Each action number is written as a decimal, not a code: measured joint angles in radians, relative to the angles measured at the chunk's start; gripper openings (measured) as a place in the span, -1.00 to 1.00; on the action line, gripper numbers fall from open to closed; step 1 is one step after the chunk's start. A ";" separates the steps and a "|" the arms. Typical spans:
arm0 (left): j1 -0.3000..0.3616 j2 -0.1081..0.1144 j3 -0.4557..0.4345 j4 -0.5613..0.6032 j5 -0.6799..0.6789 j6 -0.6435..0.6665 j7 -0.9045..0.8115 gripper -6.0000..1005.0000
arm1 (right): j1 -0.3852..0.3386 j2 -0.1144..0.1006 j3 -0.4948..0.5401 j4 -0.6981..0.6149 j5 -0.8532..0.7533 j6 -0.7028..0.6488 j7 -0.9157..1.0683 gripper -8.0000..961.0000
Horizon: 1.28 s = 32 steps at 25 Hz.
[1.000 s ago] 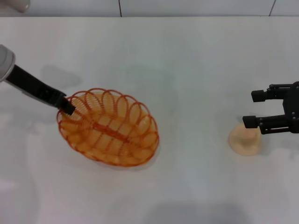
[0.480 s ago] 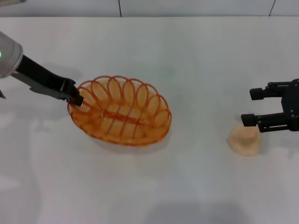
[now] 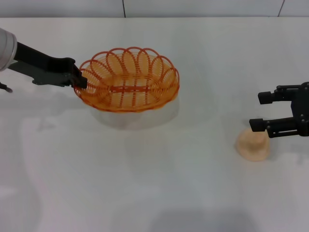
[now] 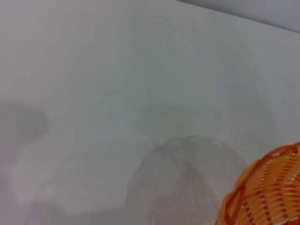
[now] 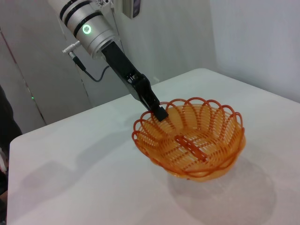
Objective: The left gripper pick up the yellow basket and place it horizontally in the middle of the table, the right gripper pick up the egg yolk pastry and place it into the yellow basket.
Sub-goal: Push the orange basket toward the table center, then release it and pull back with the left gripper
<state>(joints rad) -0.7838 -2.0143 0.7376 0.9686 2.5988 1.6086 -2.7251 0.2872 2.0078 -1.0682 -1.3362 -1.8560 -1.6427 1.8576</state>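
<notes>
The yellow basket (image 3: 128, 79) hangs above the white table (image 3: 154, 183), lying sideways in the head view, its shadow on the surface below. My left gripper (image 3: 79, 81) is shut on the basket's left rim; the right wrist view shows the same grip at the left gripper (image 5: 159, 112) on the yellow basket (image 5: 192, 140). A corner of the yellow basket (image 4: 267, 192) also shows in the left wrist view. The egg yolk pastry (image 3: 252, 144) lies on the table at the right. My right gripper (image 3: 260, 111) hovers open just above and behind it, not touching.
The table's far edge meets a grey wall (image 3: 145, 7) at the top of the head view. In the right wrist view, the table's left edge (image 5: 14, 140) shows with a grey cabinet beyond it.
The left gripper has lifted the basket off the table, carried it forward, and turned it level and sideways. The right gripper and the pastry have not moved.
</notes>
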 joint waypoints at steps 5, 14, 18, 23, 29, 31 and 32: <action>-0.009 0.011 0.005 -0.048 -0.005 -0.009 -0.013 -0.84 | 0.011 0.000 -0.004 0.000 0.000 -0.005 0.000 0.62; -0.091 0.018 0.010 -0.146 0.055 -0.020 -0.028 -0.84 | 0.026 0.000 -0.002 -0.001 -0.004 -0.020 0.001 0.62; -0.124 0.018 0.012 -0.183 0.092 -0.036 -0.031 -0.84 | 0.028 0.000 -0.003 -0.001 -0.004 -0.022 0.001 0.62; -0.156 0.013 0.016 -0.227 0.129 -0.067 -0.030 -0.84 | 0.029 0.000 -0.005 0.002 -0.005 -0.022 0.002 0.62; -0.162 0.003 0.037 -0.261 0.129 -0.110 -0.032 -0.84 | 0.029 0.000 -0.006 0.005 -0.008 -0.024 0.002 0.62; -0.163 -0.002 0.038 -0.274 0.129 -0.121 -0.032 -0.84 | 0.029 0.000 -0.006 0.006 -0.008 -0.025 0.002 0.62; -0.163 -0.004 0.038 -0.276 0.129 -0.124 -0.031 -0.84 | 0.029 0.000 -0.006 0.006 -0.008 -0.025 0.002 0.62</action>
<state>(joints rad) -0.9469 -2.0187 0.7753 0.6927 2.7278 1.4846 -2.7564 0.3161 2.0080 -1.0738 -1.3305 -1.8642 -1.6680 1.8592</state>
